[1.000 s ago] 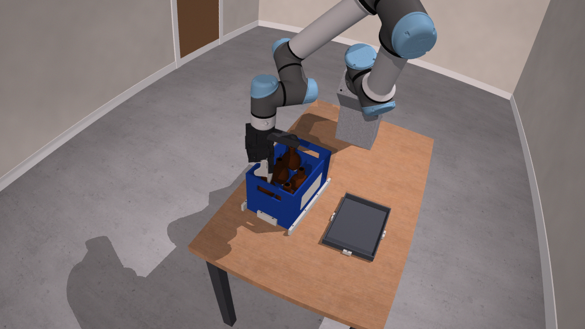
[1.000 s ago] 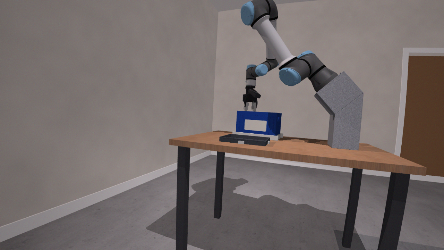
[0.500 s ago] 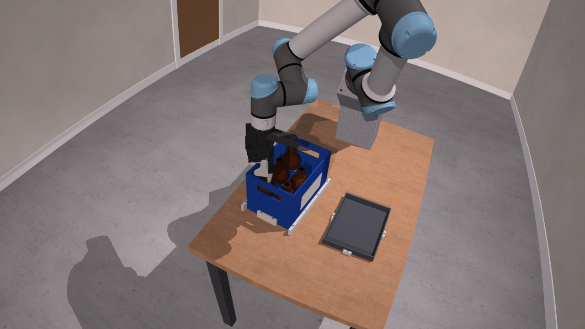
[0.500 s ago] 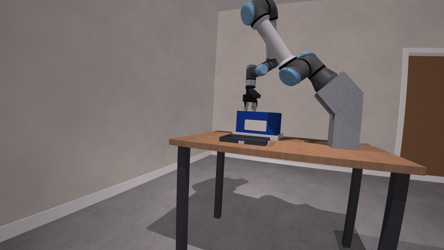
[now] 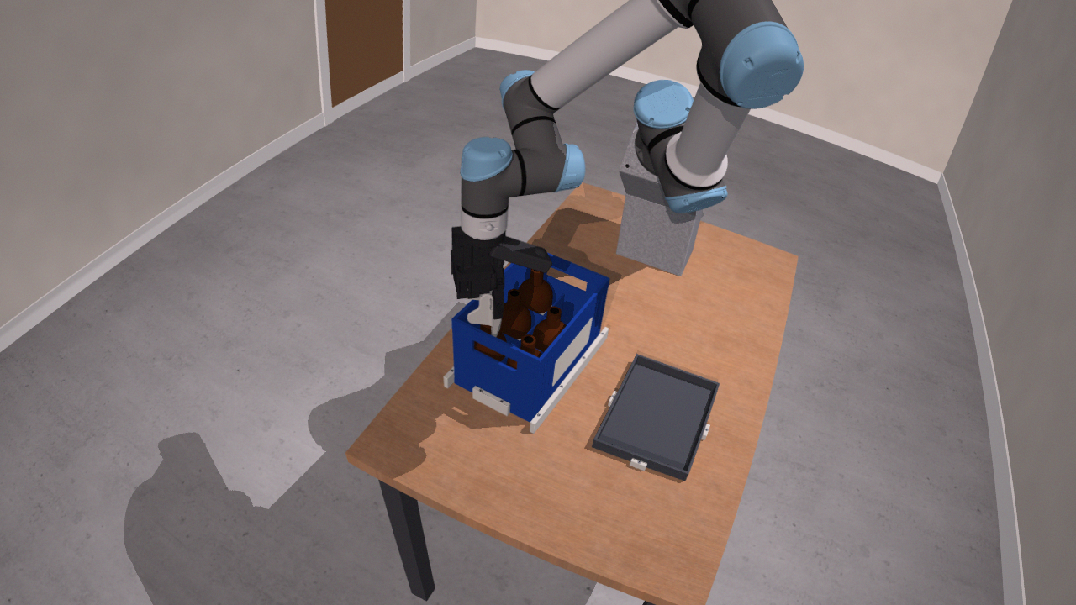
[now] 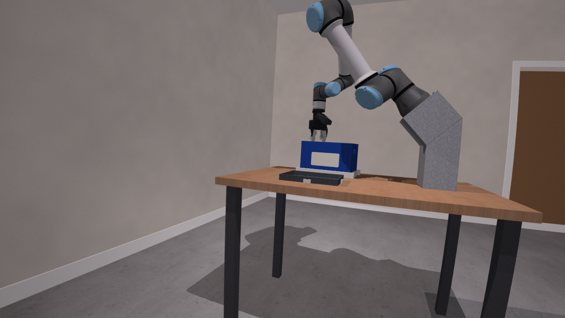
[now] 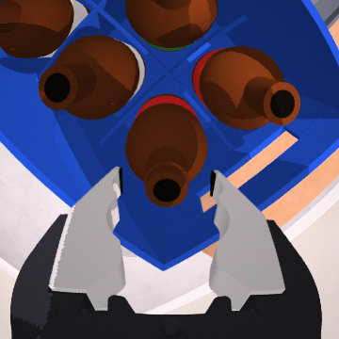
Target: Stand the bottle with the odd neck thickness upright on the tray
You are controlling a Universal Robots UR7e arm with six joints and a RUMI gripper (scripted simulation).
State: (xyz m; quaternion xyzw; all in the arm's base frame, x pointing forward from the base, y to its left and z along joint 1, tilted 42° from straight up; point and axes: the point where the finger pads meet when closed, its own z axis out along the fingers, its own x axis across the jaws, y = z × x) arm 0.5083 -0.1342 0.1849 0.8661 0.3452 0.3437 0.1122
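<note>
Wooden table (image 5: 677, 316) carries an unfilled tray (image 5: 652, 416) at the crate's (image 5: 519, 376) four o'clock, all visible bottles crated, gripper (image 7: 166, 188) parted, ungrasping, straddling the nearest bottle (image 7: 166, 155).

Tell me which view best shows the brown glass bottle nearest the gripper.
Wrist view: brown glass bottle fills mid-frame, its mouth between the open gripper fingers. Top view shows it small beside the gripper; exterior view hides it behind the blue crate.
</note>
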